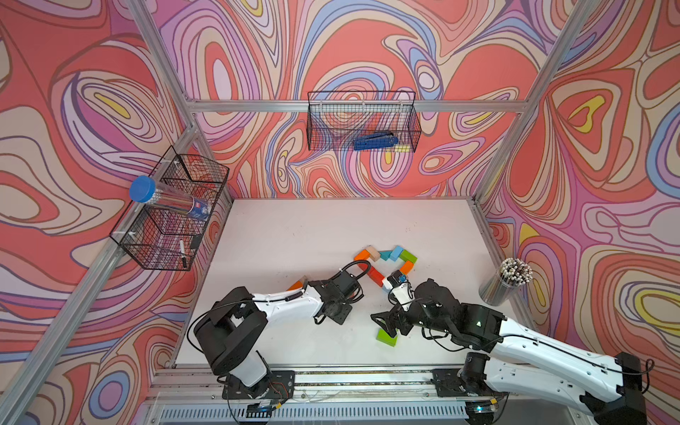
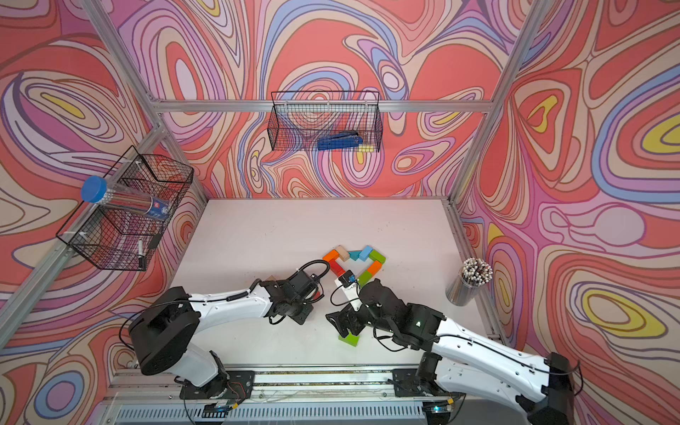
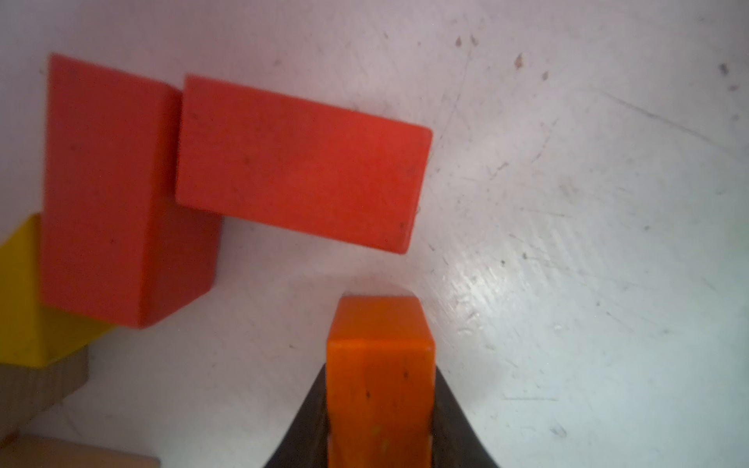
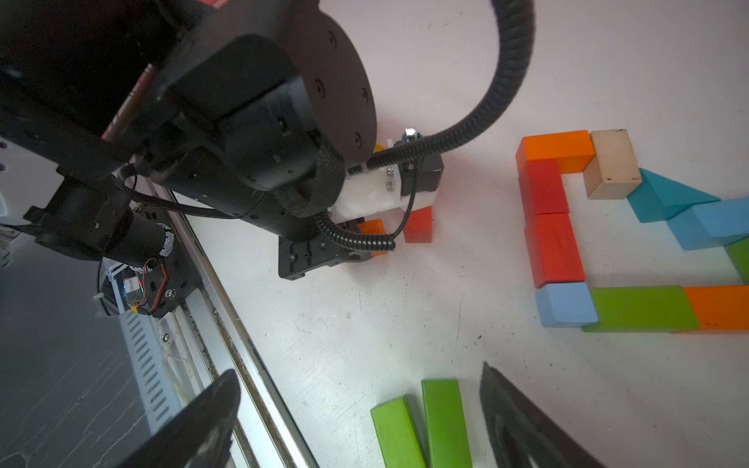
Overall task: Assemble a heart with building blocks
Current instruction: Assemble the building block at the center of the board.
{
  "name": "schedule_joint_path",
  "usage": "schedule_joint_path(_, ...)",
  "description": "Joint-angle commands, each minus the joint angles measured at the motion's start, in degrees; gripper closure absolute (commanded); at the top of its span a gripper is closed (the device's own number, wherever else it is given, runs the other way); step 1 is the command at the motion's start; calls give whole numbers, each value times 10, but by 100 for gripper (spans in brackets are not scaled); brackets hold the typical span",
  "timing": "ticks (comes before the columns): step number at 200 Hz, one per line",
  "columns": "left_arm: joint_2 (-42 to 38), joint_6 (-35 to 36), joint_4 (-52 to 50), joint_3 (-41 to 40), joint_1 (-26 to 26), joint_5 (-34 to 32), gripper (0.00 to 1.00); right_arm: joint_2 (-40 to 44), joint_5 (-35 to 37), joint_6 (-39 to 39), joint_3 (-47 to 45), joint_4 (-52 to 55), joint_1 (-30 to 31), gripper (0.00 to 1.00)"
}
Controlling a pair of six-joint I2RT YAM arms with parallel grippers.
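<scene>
An outline of building blocks (image 1: pixel 386 263) (image 2: pixel 355 263) lies mid-table: orange (image 4: pixel 557 150), plain wood (image 4: pixel 612 162), a teal wedge (image 4: pixel 664 198), light blue (image 4: pixel 713 223), two reds (image 4: pixel 555 251), green (image 4: pixel 640 308). My left gripper (image 3: pixel 379 389) (image 4: pixel 371 239) is shut on an orange block (image 3: pixel 379 364), held just above the table beside two loose red blocks (image 3: pixel 300 162) and a yellow wedge (image 3: pixel 24 300). My right gripper (image 4: pixel 358 372) (image 1: pixel 384 323) is open over two green blocks (image 4: pixel 444 421) (image 1: pixel 386 336) lying side by side near the front edge.
A cup of pencils (image 1: pixel 506 281) stands at the table's right edge. Wire baskets hang on the back wall (image 1: pixel 362 121), holding a blue stapler (image 1: pixel 375 141), and on the left wall (image 1: pixel 173 209), holding a capped tube (image 1: pixel 165 198). A metal rail (image 1: pixel 349 379) runs along the front.
</scene>
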State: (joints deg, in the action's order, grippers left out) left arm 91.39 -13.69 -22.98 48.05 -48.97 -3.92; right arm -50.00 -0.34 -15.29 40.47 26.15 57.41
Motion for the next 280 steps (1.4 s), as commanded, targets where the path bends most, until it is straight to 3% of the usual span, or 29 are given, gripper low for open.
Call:
schedule_joint_path(1,30,27,-8,10,8,-1,77,3,-2,10,-9,-8,-2,8)
schedule_joint_path(184,51,36,-8,27,24,0,70,-2,5,10,-7,-3,-2,8)
schedule_joint_path(247,49,37,-15,32,28,-1,60,-5,6,10,-5,-4,-3,9)
schedule_joint_path(280,41,32,-20,30,28,-2,49,-8,6,10,-6,-4,-2,8)
